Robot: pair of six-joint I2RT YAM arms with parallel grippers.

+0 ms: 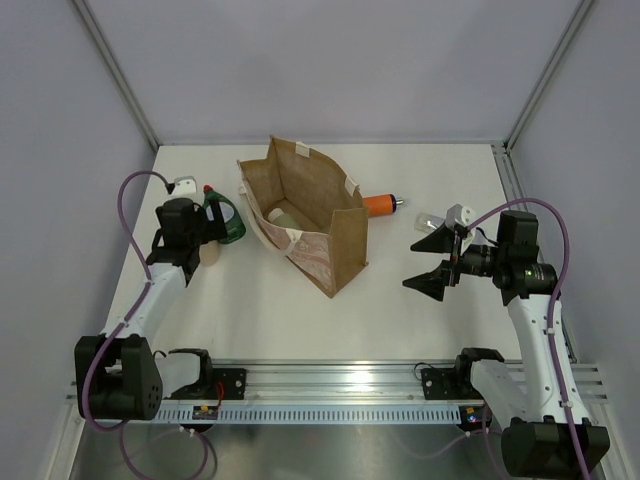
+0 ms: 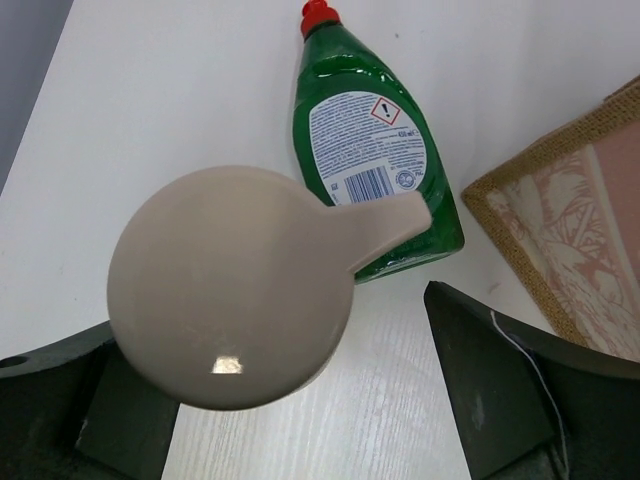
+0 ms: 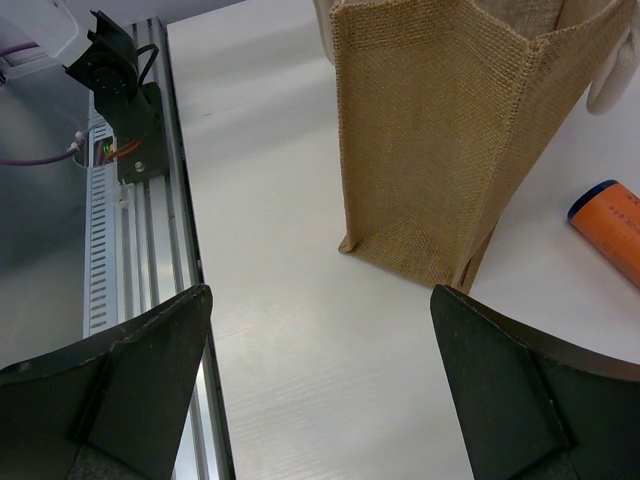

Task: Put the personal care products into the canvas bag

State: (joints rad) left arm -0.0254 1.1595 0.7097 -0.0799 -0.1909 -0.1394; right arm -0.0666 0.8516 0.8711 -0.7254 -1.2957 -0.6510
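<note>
Brown cloth bag [image 1: 340, 250] stands near the table's [image 1: 250, 310] far edge, with a pale bottle [image 1: 283, 213] inside. From above, the green bottle [image 1: 225, 222] lies left of the bag by the left gripper [image 1: 208, 245], and the orange bottle [image 1: 380, 204] lies just right of the bag. The right gripper [image 1: 412, 265] gapes wide, holding nothing. Left wrist: a cream cap [image 2: 230, 285] sits between wide-apart fingers [image 2: 500, 390], not pinched. Right wrist: the bag's corner, with the orange bottle beside it.

Item one: white wood-grain table [image 1: 300, 320], the surface I work over. Item two: slotted aluminium rail [image 1: 340, 378] along its near edge, with a grey metal sheet [image 1: 330, 455] nearer still. Item three: pale lilac-grey walls [image 1: 330, 60] on three sides of me, joined by slanting aluminium posts [image 1: 113, 70].
</note>
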